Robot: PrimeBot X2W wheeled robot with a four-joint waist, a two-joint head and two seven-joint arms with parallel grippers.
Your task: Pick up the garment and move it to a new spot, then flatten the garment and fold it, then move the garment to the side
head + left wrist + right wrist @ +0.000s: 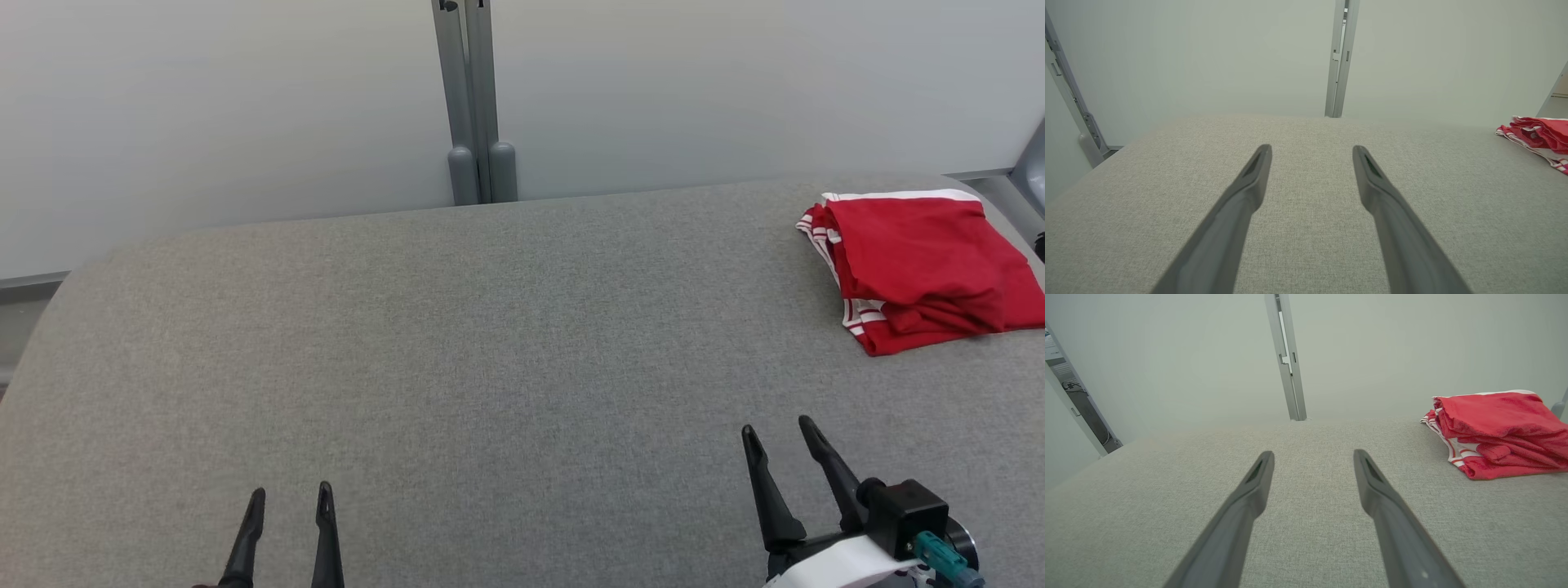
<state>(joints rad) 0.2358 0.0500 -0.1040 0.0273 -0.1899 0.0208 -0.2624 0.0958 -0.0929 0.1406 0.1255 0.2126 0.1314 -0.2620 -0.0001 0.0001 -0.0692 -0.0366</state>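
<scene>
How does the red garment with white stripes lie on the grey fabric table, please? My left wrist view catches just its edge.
Observer: The red garment with white stripes lies roughly folded in a compact bundle at the far right of the grey fabric table.
Operator: Thank you. Where is the right gripper relative to it?
Observer: The right gripper is apart from it, nearer the robot, with bare table between them.
Operator: Are its jaws open?
Observer: Yes, its two long dark fingers stand spread, holding nothing.
</scene>
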